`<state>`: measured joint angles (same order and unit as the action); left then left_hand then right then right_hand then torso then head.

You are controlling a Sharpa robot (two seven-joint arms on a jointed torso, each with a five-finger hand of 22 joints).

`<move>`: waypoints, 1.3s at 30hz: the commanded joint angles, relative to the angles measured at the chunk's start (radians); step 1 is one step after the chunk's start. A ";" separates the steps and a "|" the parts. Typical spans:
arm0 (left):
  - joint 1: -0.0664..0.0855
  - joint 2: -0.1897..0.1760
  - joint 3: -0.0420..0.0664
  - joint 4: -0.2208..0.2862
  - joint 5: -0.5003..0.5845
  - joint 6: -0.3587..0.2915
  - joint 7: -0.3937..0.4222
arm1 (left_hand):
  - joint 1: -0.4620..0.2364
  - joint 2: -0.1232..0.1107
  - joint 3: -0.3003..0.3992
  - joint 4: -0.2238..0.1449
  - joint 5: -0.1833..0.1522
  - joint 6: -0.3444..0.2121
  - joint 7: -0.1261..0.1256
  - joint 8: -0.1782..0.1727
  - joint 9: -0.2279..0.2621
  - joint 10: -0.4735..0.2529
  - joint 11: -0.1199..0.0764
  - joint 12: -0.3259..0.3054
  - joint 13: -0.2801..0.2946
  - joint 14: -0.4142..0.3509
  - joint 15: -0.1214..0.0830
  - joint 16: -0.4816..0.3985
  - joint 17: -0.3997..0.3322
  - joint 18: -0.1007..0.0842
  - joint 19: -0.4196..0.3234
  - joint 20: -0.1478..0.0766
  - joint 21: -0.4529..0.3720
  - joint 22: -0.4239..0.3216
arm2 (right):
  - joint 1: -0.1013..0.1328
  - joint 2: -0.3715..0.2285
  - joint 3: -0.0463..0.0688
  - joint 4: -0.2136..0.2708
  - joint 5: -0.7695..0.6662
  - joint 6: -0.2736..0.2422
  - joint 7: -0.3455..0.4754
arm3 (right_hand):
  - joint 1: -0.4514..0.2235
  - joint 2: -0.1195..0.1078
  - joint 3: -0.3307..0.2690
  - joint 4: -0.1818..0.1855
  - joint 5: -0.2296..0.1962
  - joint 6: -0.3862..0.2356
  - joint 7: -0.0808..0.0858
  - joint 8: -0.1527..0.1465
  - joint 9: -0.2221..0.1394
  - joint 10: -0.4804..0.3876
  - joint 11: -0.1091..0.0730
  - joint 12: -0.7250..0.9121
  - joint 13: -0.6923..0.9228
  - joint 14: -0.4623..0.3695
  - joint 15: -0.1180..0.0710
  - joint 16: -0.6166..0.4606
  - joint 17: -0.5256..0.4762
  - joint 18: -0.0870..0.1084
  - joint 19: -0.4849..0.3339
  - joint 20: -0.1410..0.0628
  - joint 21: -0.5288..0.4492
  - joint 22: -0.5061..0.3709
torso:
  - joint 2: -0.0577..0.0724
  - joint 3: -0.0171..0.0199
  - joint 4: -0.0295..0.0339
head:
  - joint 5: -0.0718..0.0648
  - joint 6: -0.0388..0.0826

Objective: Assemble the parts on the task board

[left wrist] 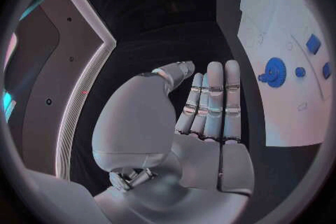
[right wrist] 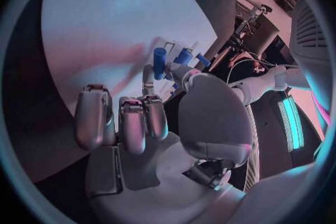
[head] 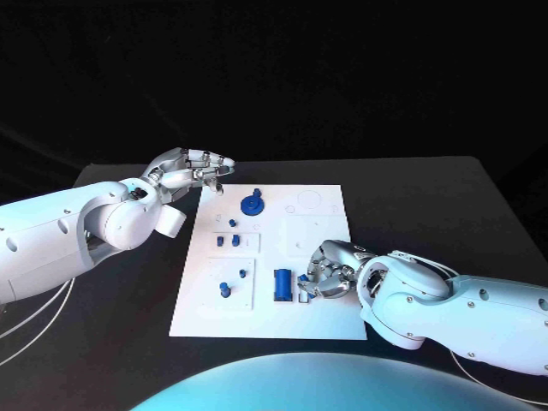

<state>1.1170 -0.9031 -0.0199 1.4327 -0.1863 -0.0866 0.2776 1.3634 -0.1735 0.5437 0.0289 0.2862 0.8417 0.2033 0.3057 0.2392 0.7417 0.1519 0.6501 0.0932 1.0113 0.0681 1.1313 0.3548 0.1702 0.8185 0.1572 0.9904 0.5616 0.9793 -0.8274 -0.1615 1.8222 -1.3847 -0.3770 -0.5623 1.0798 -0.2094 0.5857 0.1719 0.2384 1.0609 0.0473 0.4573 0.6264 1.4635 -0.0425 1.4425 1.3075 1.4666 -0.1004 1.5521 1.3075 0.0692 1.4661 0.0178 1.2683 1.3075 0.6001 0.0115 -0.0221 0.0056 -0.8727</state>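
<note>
A robot lab or test room is shown. A black table [head: 422, 184] is set in front of a black curtain [head: 274, 77] that fills the top of the head view. A flat white task board [head: 311, 235] with small blue parts [head: 282, 284] is laid in the middle of the table. At the right edge of the right wrist view, stands with cables [right wrist: 245, 28] are seen.
</note>
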 commanded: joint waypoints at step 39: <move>0.001 0.001 0.001 0.000 -0.010 0.021 -0.005 | -0.002 0.005 0.001 0.006 0.002 -0.008 0.001 0.005 -0.002 -0.008 -0.002 -0.004 -0.002 -0.001 0.004 0.007 0.001 0.014 0.000 0.010 -0.007 -0.001 | -0.004 -0.019 -0.002 0.019 -0.014 0.000 0.012 | -0.068 -0.008 -0.109 0.071 0.000 0.040 -0.025 -0.010 -0.007 0.073 -0.006 -0.005 0.184 0.096 -0.005 0.004 0.219 -0.014 0.025 -0.011 -0.009 0.189 | 0.000 0.0007 -0.0007 | 0.000 0.000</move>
<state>1.1170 -0.9033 -0.0200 1.4313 -0.1936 -0.0816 0.2687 1.3634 -0.1735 0.5437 0.0289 0.2862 0.8417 0.2033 0.3057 0.2383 0.7417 0.1518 0.6502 0.0925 1.0113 0.0681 1.1313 0.3545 0.1702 0.8185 0.1572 0.9865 0.5618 0.9760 -0.8420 -0.1630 1.8359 -1.3912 -0.3558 -0.5624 1.0057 -0.2109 0.4810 0.2433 0.2403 1.1056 0.0198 0.4515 0.6196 1.4595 -0.0465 1.4430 1.3073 1.4665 -0.1005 1.5558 1.3074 0.0691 1.4662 0.0106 1.2643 1.3080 0.6006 0.0122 -0.0223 0.0049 -0.8727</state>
